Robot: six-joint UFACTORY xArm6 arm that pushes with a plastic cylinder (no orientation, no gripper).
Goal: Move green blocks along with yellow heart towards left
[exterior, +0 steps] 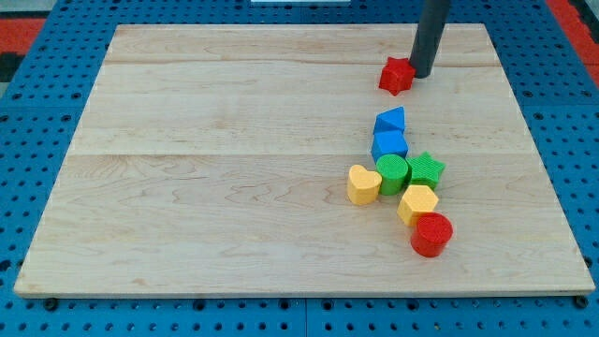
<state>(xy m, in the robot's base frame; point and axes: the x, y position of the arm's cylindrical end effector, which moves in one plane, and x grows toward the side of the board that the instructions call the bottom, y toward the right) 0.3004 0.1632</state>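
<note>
A yellow heart (363, 184) lies right of the board's middle. A green cylinder (393, 174) touches its right side, and a green star (426, 169) sits just right of the cylinder. My tip (420, 74) is near the view's top right, touching the right side of a red star (397, 76), well above the green blocks and the heart.
A blue triangular block (390, 121) and a blue cube (389, 144) sit just above the green blocks. A yellow hexagon (417, 203) and a red cylinder (431, 234) lie just below them. The wooden board (206, 168) rests on a blue pegboard (37, 140).
</note>
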